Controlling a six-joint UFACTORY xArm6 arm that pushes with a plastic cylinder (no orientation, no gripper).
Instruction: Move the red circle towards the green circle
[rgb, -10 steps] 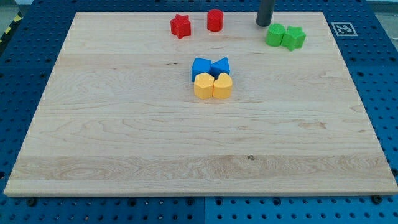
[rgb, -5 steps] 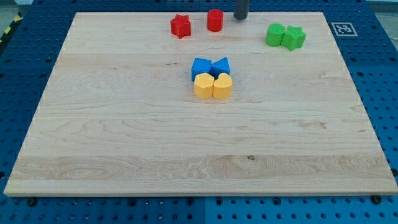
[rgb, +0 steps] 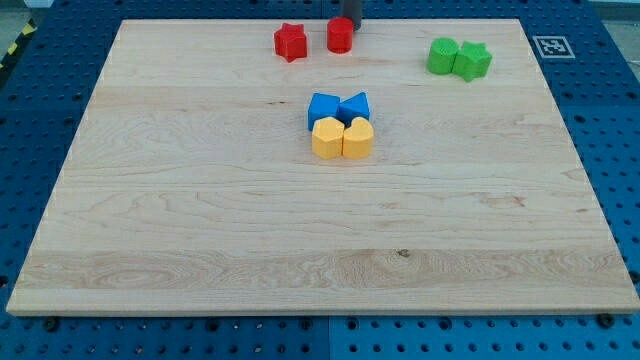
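The red circle (rgb: 340, 36) stands near the view's top edge of the wooden board (rgb: 200, 200), just right of the red star (rgb: 290, 42). The green circle (rgb: 442, 56) sits at the view's top right, touching the green star (rgb: 473, 60) on its right. My tip (rgb: 351, 25) is at the very top of the view, right behind the red circle and touching or nearly touching its upper right side. Most of the rod is cut off by the view's top edge.
In the board's middle, a blue block (rgb: 322, 107) and a second blue block (rgb: 355, 105) sit just above a yellow hexagon (rgb: 327, 138) and a yellow heart (rgb: 358, 138), all packed together. A marker tag (rgb: 552, 46) lies off the board's top right corner.
My tip has slid left along the top edge, from beside the green circle to behind the red circle. The red circle has shifted slightly left, towards the red star.
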